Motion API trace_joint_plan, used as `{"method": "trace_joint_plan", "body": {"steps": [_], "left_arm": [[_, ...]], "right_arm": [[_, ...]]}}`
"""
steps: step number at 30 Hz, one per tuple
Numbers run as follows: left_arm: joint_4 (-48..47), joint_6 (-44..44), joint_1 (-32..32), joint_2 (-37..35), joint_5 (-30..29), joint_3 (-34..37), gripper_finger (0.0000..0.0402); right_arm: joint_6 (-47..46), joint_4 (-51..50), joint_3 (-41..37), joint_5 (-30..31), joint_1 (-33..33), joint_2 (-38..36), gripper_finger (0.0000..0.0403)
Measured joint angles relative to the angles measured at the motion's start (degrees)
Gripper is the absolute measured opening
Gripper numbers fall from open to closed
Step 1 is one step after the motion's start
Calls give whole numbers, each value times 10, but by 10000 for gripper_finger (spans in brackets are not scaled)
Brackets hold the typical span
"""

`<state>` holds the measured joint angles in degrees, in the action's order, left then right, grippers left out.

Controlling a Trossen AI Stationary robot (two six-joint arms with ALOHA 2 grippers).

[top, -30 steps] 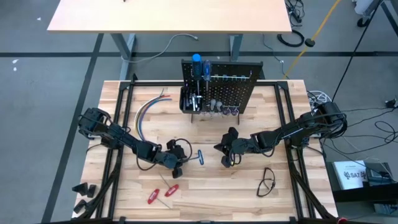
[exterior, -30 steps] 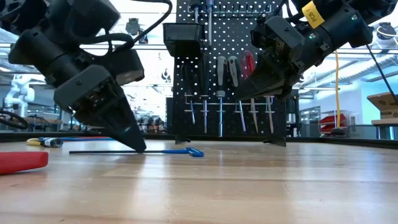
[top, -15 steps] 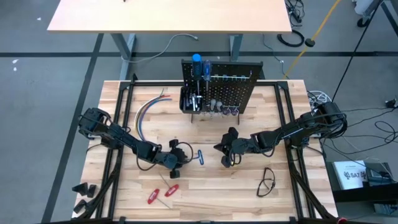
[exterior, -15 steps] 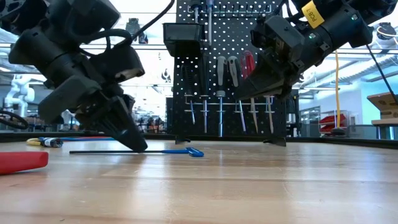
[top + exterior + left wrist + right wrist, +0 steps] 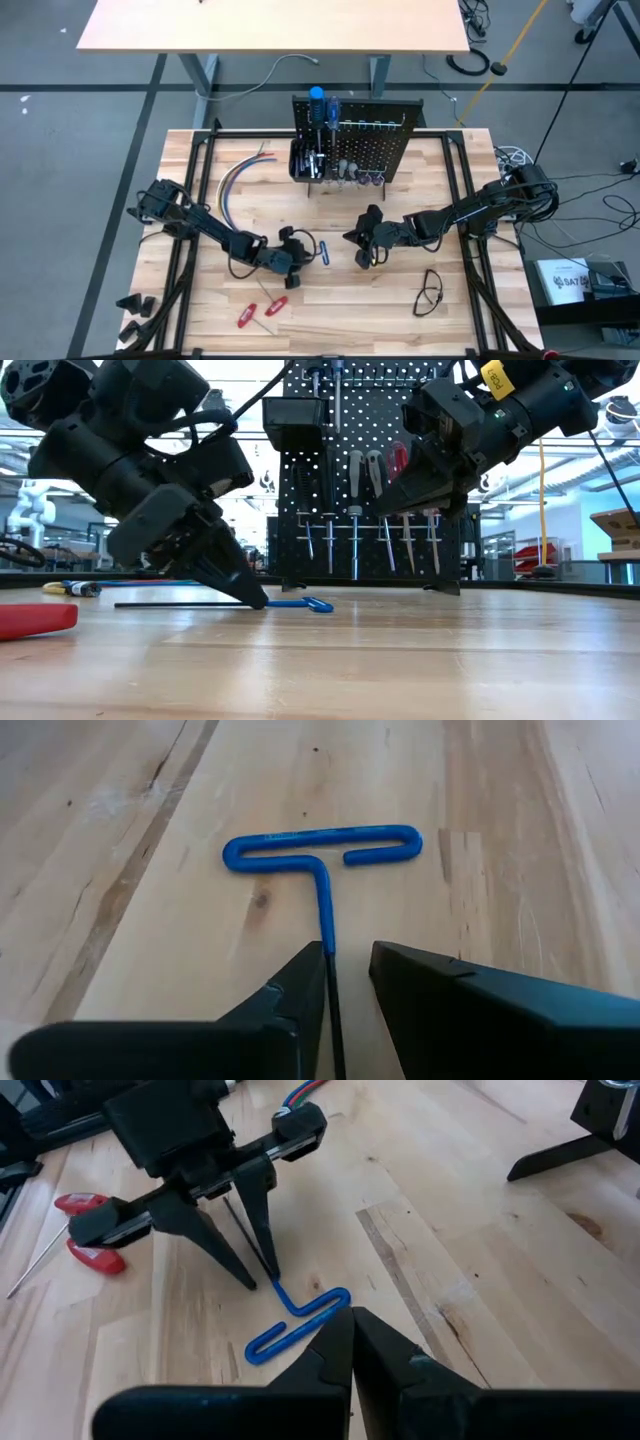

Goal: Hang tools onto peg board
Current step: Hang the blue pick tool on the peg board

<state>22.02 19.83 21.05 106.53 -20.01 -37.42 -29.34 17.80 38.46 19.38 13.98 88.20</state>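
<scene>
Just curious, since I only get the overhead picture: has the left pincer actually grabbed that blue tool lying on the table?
Observer: Not yet. In the left wrist view the left pincer stands open, straddling the thin dark shaft of the blue T-handle key.
Operator: Is the key lifted at all?
Observer: No. The low view shows it lying flat on the table.
Operator: And the other pincer?
Observer: The right wrist view shows the right pincer shut, hovering near the key's blue handle and holding nothing.
</scene>
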Motion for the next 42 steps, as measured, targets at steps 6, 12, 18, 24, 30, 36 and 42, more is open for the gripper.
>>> {"method": "trace_joint_plan", "body": {"steps": [6, 12, 18, 24, 30, 36, 42], "left_arm": [[-28, 63, -1, -1, 2, -1, 46], [-30, 68, -1, -1, 2, -1, 11], [-10, 57, 0, -7, -11, 3, 3], [-22, 20, -1, -61, 0, 7, 1], [-7, 6, -5, -90, -16, 4, 1], [-4, 3, -5, -91, -19, 4, 1], [13, 2, -5, -91, -21, 4, 0]], "right_arm": [[1, 0, 0, 0, 0, 0, 0], [2, 0, 0, 0, 0, 0, 0], [2, -1, 0, -1, 0, 0, 0], [3, -1, 0, -2, 0, 0, 0], [4, -8, 0, -2, 0, 0, 0], [-3, 0, 0, 0, 0, 0, 0], [-2, -3, 0, -2, 16, 0, 2]]}}
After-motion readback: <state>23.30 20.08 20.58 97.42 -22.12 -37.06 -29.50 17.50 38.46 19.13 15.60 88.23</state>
